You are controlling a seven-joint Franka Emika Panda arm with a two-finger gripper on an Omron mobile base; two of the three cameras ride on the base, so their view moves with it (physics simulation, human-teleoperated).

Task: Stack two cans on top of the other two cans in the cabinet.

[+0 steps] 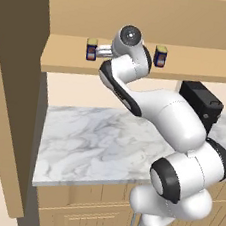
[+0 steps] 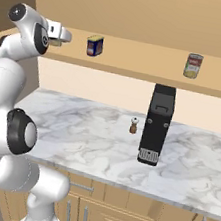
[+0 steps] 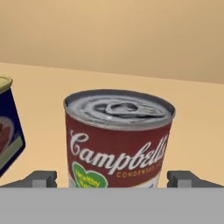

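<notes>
A light tan wall cabinet [image 2: 139, 69] with an open-fronted shelf hangs above a marble counter [image 1: 91, 142]; the white arm reaches up from the base to the shelf's left part.

Pincer: in the hand view the gripper [image 3: 113, 178] has its two dark fingertips [image 3: 41, 178] spread wide apart, one on each side of a red-and-white soup can [image 3: 118, 140] that stands upright on the shelf board. The can sits between the fingertips, with a gap on each side; nothing is clamped.

Just beside this can, at the left edge of the hand view, stands a dark blue can [image 3: 8, 127] with a light lid. In the left base view that blue can [image 1: 91, 49] stands on the shelf left of the wrist, and a second dark blue can [image 1: 160, 56] stands to the right of the arm. From the right base view, a blue can [image 2: 95, 45] is near the hand, and the other red-and-white can [image 2: 193, 65] stands well apart, far along the shelf.

On the counter below stand a black appliance [image 2: 157, 124] and, near it, a small brown shaker [image 2: 134, 125].
</notes>
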